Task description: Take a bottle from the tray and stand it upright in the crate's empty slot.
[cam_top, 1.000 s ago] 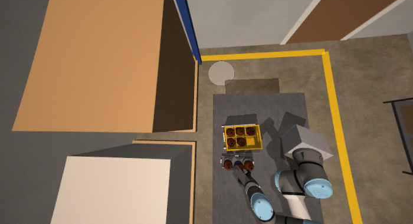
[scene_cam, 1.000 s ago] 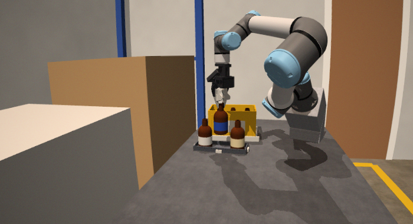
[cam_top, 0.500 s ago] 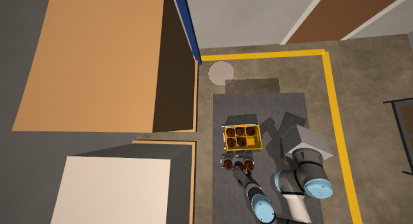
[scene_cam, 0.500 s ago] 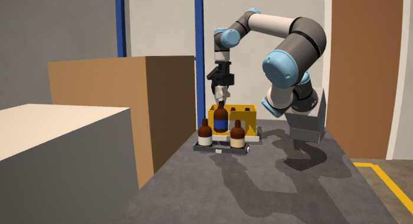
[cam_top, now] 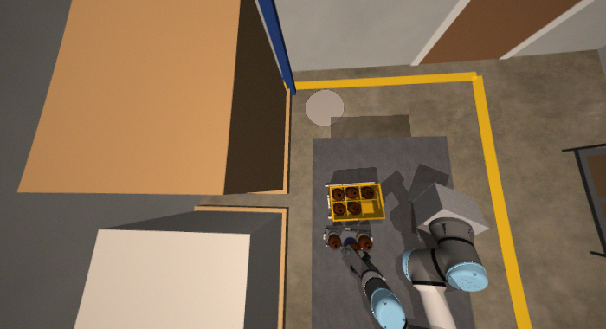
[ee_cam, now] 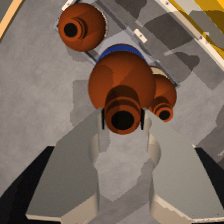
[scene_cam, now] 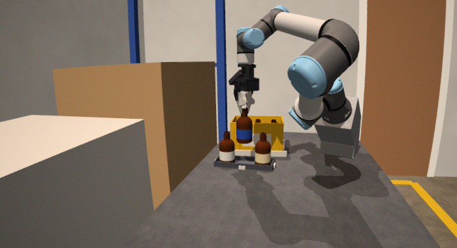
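Bottle held by its neck: the gripper (scene_cam: 245, 106), pointing straight down near the centre of the exterior view, has its two pale fingers closed narrowly on the neck of the blue-labelled brown bottle (scene_cam: 244, 129). The bottle hangs upright, its long axis vertical and in line with the gripper, its base raised above the dark tray (scene_cam: 228, 164). Two more bottles stand on that tray: a white-labelled bottle (scene_cam: 226, 147) to the left and a cream-labelled bottle (scene_cam: 262, 149) to the right.

In the top view the yellow crate (cam_top: 333, 204) sits just above the tray, the two close together. Five of its six cells show brown bottle tops; the empty slot (cam_top: 368, 209) is the lower-right cell, the corner nearest the tray. From the held bottle that slot lies up and slightly right in the top view. Judging from this, the coming move is a short carry over the crate wall, then a straight descent with the bottle kept vertical.
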